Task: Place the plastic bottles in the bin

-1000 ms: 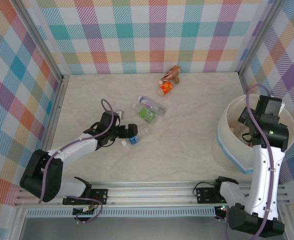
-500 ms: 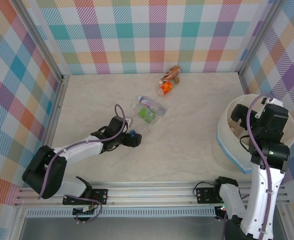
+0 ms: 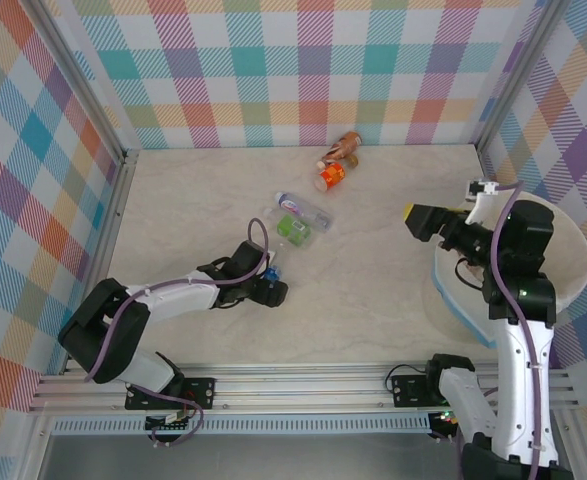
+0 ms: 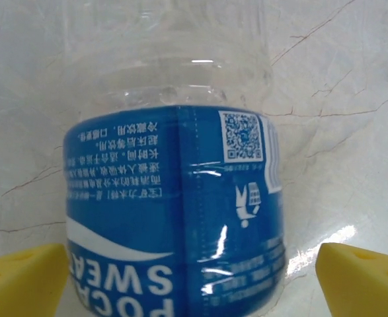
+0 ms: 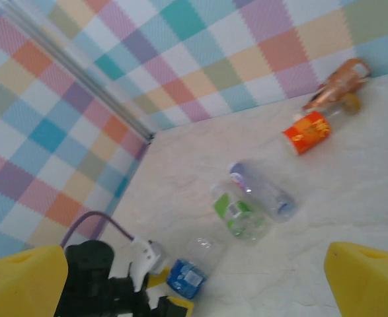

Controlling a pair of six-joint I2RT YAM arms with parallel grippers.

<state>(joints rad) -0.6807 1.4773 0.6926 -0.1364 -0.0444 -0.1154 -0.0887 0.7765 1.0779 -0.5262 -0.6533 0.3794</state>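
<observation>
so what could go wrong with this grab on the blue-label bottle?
1. The left gripper straddles the blue-label bottle off-centre, so closing may roll it away.
2. The green-label bottle lies just beyond, and lifting may knock it.
3. The right gripper, open, points toward that cluster, so the arms might clash.

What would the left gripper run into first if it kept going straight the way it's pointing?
The blue-labelled bottle. It lies directly ahead of the left gripper, already between its open jaws and probably very close, though exact depth is hard to judge.
</observation>
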